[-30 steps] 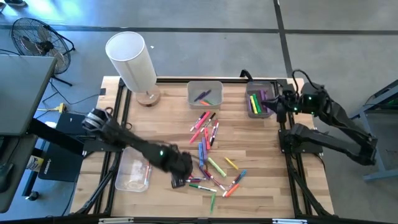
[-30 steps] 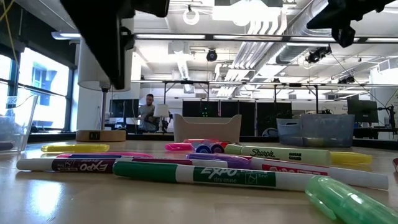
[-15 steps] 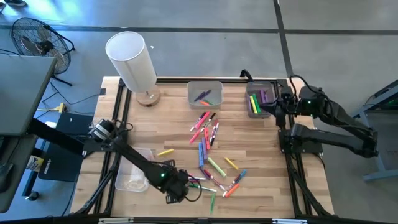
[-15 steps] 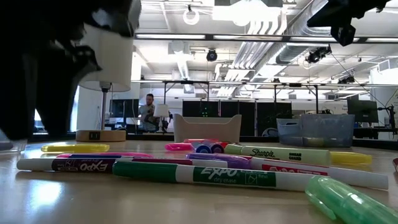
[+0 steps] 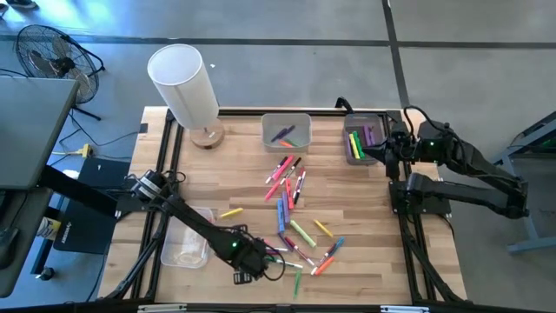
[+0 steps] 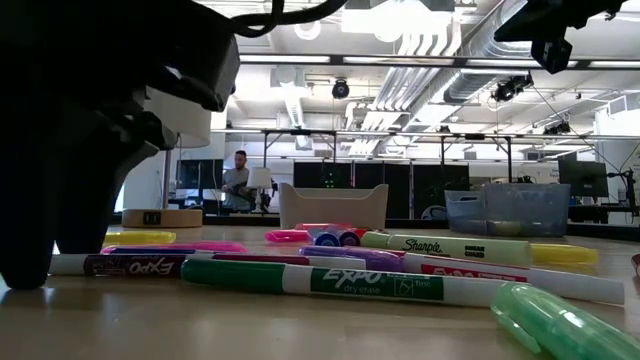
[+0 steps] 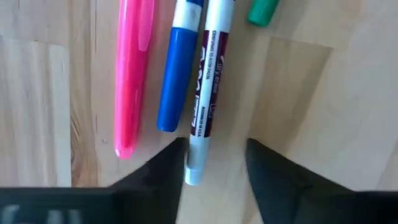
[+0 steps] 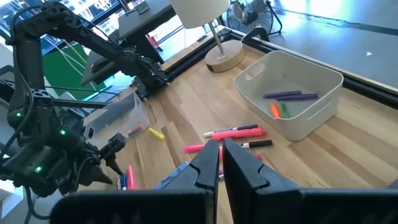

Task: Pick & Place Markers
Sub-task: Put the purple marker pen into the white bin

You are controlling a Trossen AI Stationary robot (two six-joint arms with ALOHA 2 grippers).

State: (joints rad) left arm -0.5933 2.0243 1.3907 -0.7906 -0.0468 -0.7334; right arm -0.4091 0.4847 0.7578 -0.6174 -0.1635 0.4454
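Note:
The markers (image 5: 291, 213) lie scattered flat on the wooden table's middle and near part. My left gripper (image 5: 261, 265) points down at the near left end of the pile, low over the table. Its open fingers stand on either side of the white end (image 7: 194, 169) of a white marker with a maroon label (image 7: 208, 81). A blue marker (image 7: 175, 74) and a pink one (image 7: 134, 74) lie beside it. In the low view that gripper's dark bulk fills the left side, next to the same marker (image 6: 130, 265). My right gripper (image 5: 391, 148) hovers shut and holding nothing at the far right. My left gripper comes from above, fingers pointing down and lying across the marker, which lies flat on the table. One finger (image 7: 163, 171) stands close against the marker's white end. Whether it touches, I cannot tell. The other finger (image 7: 273, 177) is apart from it.
A grey bin (image 5: 287, 130) at the far middle and another (image 5: 363, 139) at the far right hold a few markers. A clear bin (image 5: 187, 239) sits near left. A white lamp (image 5: 184, 83) stands far left. A lone yellow marker (image 5: 230, 211) lies left of the pile.
My left gripper has moved toward the table's near edge and come down, from above the pile's left side to just over the table at the maroon-labelled marker's end. The markers have stayed where they were.

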